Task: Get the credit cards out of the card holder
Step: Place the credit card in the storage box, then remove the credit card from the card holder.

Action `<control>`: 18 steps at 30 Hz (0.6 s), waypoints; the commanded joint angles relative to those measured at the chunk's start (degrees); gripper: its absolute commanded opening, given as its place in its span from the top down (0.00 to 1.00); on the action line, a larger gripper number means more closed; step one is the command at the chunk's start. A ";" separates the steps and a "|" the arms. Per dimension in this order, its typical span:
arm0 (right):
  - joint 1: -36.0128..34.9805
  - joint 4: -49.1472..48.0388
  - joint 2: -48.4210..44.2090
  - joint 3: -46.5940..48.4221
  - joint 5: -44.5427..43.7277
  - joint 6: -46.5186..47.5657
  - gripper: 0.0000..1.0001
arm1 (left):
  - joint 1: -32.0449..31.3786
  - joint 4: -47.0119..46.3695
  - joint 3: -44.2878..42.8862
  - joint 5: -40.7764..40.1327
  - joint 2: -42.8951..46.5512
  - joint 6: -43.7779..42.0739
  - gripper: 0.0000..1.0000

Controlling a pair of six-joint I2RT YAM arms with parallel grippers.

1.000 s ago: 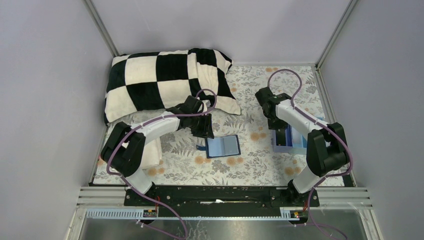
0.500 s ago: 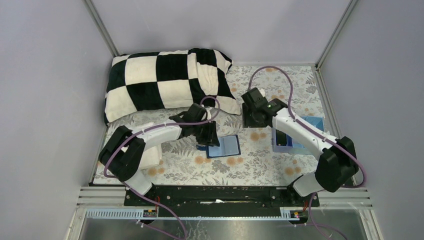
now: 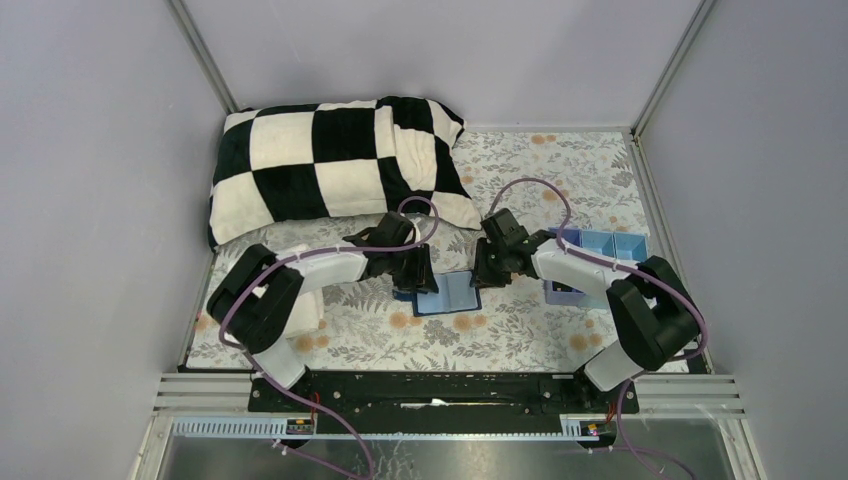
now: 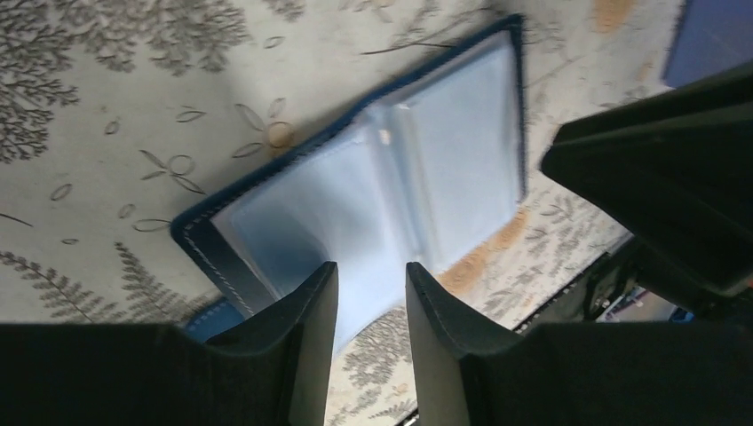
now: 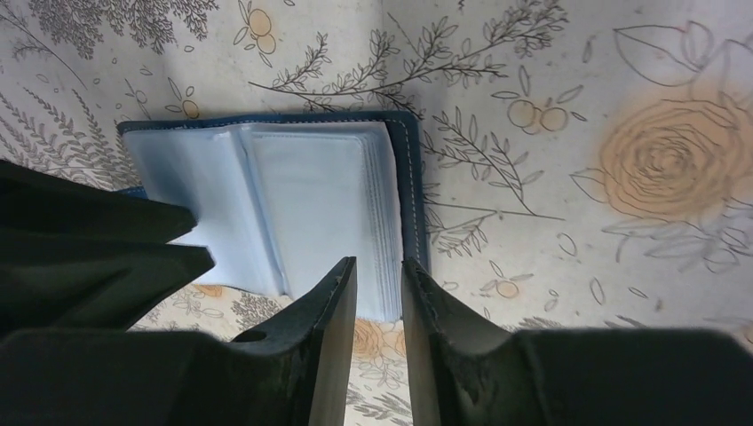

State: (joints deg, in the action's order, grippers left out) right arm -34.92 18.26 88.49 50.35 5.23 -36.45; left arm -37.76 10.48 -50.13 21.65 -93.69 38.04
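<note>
Card holder (image 3: 450, 293) lies open, sleeves up, on the floral cloth (image 3: 520, 330); the left gripper (image 4: 371, 271) at its 9 o'clock edge and the right gripper (image 5: 379, 264) at 3 o'clock have jaws narrowly parted, gripping nothing, apparently to steady it and draw cards.

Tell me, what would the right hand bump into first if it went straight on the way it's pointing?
Probably the open card holder: the right hand points at its clear sleeves, though the gap is hard to judge.
</note>
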 commanded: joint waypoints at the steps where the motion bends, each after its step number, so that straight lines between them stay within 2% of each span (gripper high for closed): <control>1: 0.07 -7.12 1.95 -1.57 3.73 -2.70 0.68 | 1.39 -2.28 1.73 -0.77 -3.41 -0.74 0.62; 13: 0.09 -14.89 4.05 -6.37 7.29 -5.41 0.67 | 2.98 -0.12 2.23 -3.57 -4.81 -4.06 0.62; 18: 0.09 -22.91 0.47 -10.88 9.69 -11.28 0.72 | 3.17 0.36 1.92 -1.89 -6.12 -5.98 0.62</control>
State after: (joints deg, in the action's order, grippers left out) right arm -34.44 2.96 91.42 43.18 11.22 -42.17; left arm -35.07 8.91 -49.10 22.70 -96.68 35.97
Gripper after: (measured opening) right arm 0.294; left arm 0.376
